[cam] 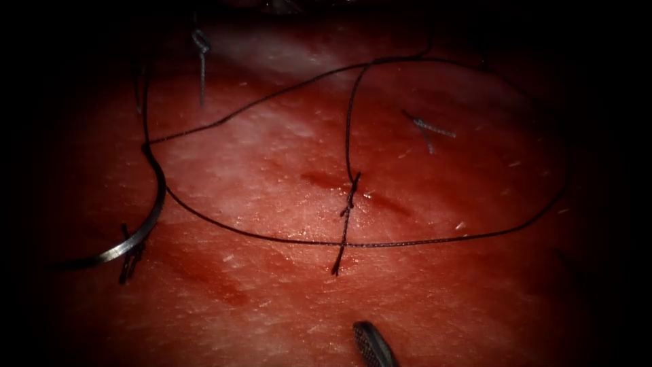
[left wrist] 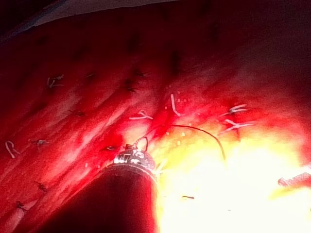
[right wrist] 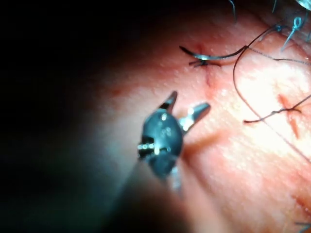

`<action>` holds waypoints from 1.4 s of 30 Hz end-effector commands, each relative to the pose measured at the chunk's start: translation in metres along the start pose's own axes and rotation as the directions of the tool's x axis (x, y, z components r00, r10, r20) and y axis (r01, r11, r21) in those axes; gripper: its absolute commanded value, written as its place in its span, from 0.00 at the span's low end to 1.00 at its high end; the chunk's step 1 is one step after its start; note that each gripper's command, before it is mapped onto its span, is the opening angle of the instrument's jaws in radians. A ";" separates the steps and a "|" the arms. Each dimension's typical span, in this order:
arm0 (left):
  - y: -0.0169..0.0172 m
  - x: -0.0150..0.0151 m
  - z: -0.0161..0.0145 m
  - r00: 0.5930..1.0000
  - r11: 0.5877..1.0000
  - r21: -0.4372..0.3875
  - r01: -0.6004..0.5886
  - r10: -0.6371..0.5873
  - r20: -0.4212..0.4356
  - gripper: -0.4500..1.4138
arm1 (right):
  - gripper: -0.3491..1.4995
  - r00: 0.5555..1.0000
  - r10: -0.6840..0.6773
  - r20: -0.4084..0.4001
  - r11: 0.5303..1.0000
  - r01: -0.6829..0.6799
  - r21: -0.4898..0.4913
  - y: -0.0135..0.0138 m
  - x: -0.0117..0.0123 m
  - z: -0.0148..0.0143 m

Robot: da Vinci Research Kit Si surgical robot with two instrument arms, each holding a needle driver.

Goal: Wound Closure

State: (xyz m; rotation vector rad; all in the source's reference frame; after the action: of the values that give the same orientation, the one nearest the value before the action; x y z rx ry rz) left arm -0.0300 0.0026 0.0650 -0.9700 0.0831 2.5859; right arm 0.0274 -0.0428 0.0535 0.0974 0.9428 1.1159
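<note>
A: Lying loose left of the cut [cam: 353, 194], the needle [cam: 136, 241] sits on the tissue [cam: 441, 292]; the right tool [right wrist: 187, 109], jaws spread, grasps nothing.

B: Slack thread [cam: 435, 239] might snag; left tool's [left wrist: 133, 156] jaws, can't tell.

The tissue [cam: 421, 299] looks wet and glossy; the needle [cam: 146, 228] is polished metal, the thread [cam: 435, 239] dark, matt and braided.

Endoscope view: light pools at frame centre on the wet red pork-belly tissue [cam: 285, 170], with edges and corners vignetted to black.
</note>
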 end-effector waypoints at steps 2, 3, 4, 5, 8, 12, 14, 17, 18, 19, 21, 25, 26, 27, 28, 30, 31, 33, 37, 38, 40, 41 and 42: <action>0.0025 0.0005 -0.0017 1.000 1.000 -0.013 -0.002 0.001 -0.009 0.00 | 0.58 0.998 -0.037 -0.048 0.999 0.038 0.020 0.0014 0.0024 -0.0016; 0.0033 0.0005 -0.0024 1.000 1.000 -0.017 -0.004 0.004 -0.011 0.00 | 0.52 0.998 -0.044 -0.054 0.999 0.046 0.024 0.0021 0.0030 -0.0019; 0.0049 0.0005 -0.0037 1.000 1.000 -0.022 -0.010 0.009 -0.014 0.00 | 0.44 0.994 -0.092 -0.065 0.995 0.095 0.032 0.0038 0.0045 -0.0023; 0.0056 0.0004 -0.0041 1.000 1.000 -0.026 -0.007 0.006 -0.014 0.00 | 0.38 0.989 -0.130 -0.066 0.991 0.132 0.036 0.0046 0.0051 -0.0023; 0.0076 0.0001 -0.0053 1.000 0.999 -0.039 -0.011 0.010 -0.025 0.00 | 0.17 0.969 -0.235 -0.069 0.970 0.239 0.045 0.0072 0.0069 -0.0023; 0.0096 -0.0005 -0.0061 0.999 0.999 -0.045 -0.025 0.024 -0.033 0.00 | 0.12 0.934 -0.344 -0.094 0.936 0.348 0.041 0.0114 0.0096 -0.0006; 0.0102 -0.0008 -0.0061 0.999 0.998 -0.047 -0.030 0.028 -0.034 0.00 | 0.06 0.931 -0.353 -0.097 0.933 0.358 0.038 0.0123 0.0099 0.0002; 0.0107 -0.0012 -0.0059 0.999 0.998 -0.054 -0.019 0.017 -0.040 0.00 | 0.00 0.930 -0.358 -0.083 0.931 0.362 0.042 0.0135 0.0099 0.0014; 0.0106 -0.0012 -0.0059 0.999 0.998 -0.055 -0.019 0.017 -0.041 0.00 | 0.00 0.930 -0.363 -0.066 0.929 0.366 0.048 0.0136 0.0096 0.0015; 0.0104 -0.0012 -0.0059 0.999 0.998 -0.057 -0.019 0.017 -0.042 0.00 | 0.00 0.928 -0.368 -0.052 0.927 0.370 0.053 0.0136 0.0092 0.0018; 0.0099 -0.0012 -0.0060 0.999 0.998 -0.064 -0.019 0.016 -0.046 0.00 | 0.00 0.923 -0.382 -0.037 0.922 0.384 0.053 0.0137 0.0084 0.0024; 0.0074 -0.0008 -0.0070 0.998 1.000 -0.021 0.003 -0.005 -0.060 0.00 | 0.00 0.915 -0.403 -0.024 0.908 0.403 0.114 0.0147 0.0059 0.0057; 0.0068 -0.0008 -0.0074 0.998 1.000 -0.011 0.008 -0.009 -0.069 0.00 | 0.00 0.910 -0.414 -0.019 0.902 0.412 0.129 0.0152 0.0052 0.0074; 0.0066 -0.0009 -0.0076 0.997 1.000 -0.007 0.010 -0.010 -0.071 0.00 | 0.00 0.908 -0.419 -0.017 0.898 0.418 0.136 0.0154 0.0049 0.0082; 0.0064 -0.0009 -0.0078 0.998 1.000 -0.003 0.010 -0.011 -0.070 0.00 | 0.00 0.905 -0.424 -0.022 0.895 0.423 0.144 0.0157 0.0046 0.0090; 0.0063 -0.0013 -0.0082 0.998 1.000 0.000 0.009 -0.009 -0.069 0.00 | 0.00 0.906 -0.419 -0.065 0.882 0.423 0.210 0.0169 0.0039 0.0114; 0.0063 -0.0015 -0.0083 0.998 1.000 -0.002 0.008 -0.008 -0.070 0.00 | 0.00 0.904 -0.419 -0.084 0.875 0.427 0.227 0.0173 0.0038 0.0122; 0.0060 -0.0018 -0.0086 0.998 1.000 -0.002 0.006 -0.006 -0.069 0.00 | 0.00 0.919 -0.379 -0.112 0.880 0.395 0.264 0.0179 0.0036 0.0133; 0.0047 -0.0034 -0.0083 0.997 1.000 0.010 0.016 -0.015 -0.070 0.00 | 0.00 0.944 -0.275 -0.185 0.860 0.327 0.392 0.0177 0.0037 0.0163; 0.0048 -0.0036 -0.0083 0.997 1.000 0.011 0.020 -0.020 -0.070 0.00 | 0.00 0.943 -0.275 -0.190 0.852 0.330 0.406 0.0174 0.0039 0.0169; 0.0053 -0.0037 -0.0081 0.997 0.999 0.018 0.031 -0.030 -0.071 0.00 | 0.00 0.943 -0.269 -0.196 0.846 0.329 0.419 0.0170 0.0042 0.0180; 0.0057 -0.0037 -0.0081 0.997 0.999 0.018 0.031 -0.029 -0.072 0.00 | 0.00 0.942 -0.270 -0.201 0.845 0.332 0.418 0.0168 0.0044 0.0187; 0.0066 -0.0038 -0.0080 0.995 0.999 0.004 0.039 -0.038 -0.089 0.00 | 0.00 0.939 -0.276 -0.204 0.849 0.338 0.405 0.0166 0.0048 0.0197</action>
State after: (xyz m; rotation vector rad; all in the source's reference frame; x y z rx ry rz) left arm -0.0243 -0.0066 0.0604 -1.0831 0.0876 2.5040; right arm 0.0287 -0.0237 0.0710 0.2288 1.2732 0.6058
